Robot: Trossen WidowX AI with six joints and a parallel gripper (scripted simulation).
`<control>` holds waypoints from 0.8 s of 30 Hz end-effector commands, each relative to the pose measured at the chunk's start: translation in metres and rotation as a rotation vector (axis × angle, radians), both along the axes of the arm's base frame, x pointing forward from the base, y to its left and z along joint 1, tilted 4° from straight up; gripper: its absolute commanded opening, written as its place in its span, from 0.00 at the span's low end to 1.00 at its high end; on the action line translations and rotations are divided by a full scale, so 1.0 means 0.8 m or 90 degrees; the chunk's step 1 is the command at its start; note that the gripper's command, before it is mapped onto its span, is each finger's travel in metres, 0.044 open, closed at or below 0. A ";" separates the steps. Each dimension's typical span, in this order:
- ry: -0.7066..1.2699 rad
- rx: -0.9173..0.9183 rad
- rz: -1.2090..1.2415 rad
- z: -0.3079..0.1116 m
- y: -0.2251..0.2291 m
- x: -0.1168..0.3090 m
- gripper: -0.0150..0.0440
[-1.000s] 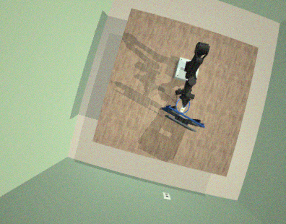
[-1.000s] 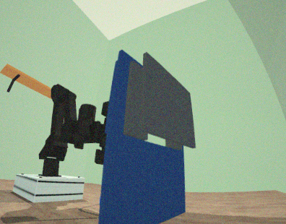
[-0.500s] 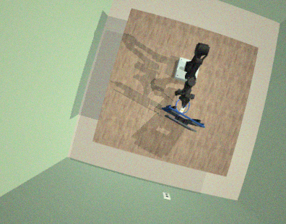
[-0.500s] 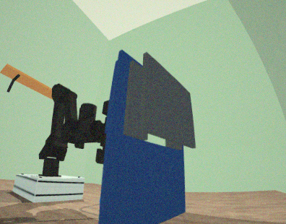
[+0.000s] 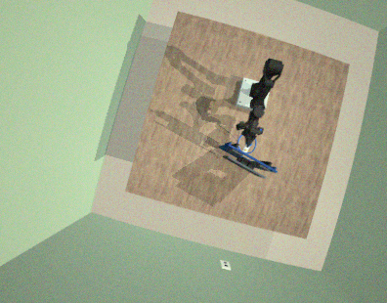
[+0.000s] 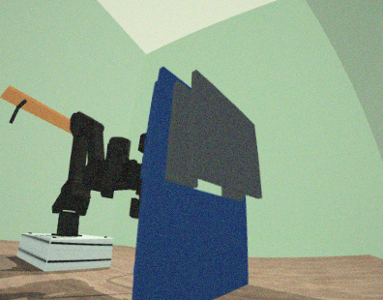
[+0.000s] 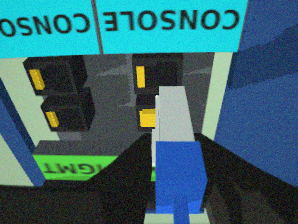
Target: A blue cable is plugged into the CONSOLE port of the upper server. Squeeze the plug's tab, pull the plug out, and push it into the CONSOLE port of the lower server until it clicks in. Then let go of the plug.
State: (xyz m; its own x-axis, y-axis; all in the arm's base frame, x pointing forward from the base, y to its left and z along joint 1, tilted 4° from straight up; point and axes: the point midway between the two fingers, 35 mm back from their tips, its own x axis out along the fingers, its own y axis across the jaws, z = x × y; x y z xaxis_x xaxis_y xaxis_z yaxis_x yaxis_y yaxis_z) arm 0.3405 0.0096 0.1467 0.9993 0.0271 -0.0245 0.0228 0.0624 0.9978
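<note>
While the black two-finger gripper (image 5: 248, 142) (image 6: 137, 176) (image 7: 172, 140) clamps the pale, blue-booted plastic plug (image 5: 246, 149) (image 7: 179, 170), extraction appears complete; black square socket (image 7: 169, 75) at eleven o'clock; insertion, release remain.

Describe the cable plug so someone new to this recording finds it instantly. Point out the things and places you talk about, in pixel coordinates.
In the wrist view, start at the cyan CONSOLE labels (image 7: 171, 20). Below them, between the dark claw's fingers, sits the plug (image 7: 179, 167): blue body, pale grey front. The neighbouring ports (image 7: 67, 112) are black with yellow.

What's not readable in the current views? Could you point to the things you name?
- Wrist: the lower right port (image 7: 146, 111), partly covered by the plug (image 7: 175, 120).
- Wrist: left CONSOLE label (image 7: 45, 25), cut by the left edge.
- Exterior: gripper fingertips, behind the blue panel (image 6: 192, 237).
- Top: port labels, not legible; which server the plug faces can't be told.
</note>
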 end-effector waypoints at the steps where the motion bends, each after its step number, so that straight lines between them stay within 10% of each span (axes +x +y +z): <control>1: -0.006 -0.001 0.002 0.004 0.000 0.004 0.25; 24: -0.008 -0.001 0.002 0.005 -0.003 0.016 0.25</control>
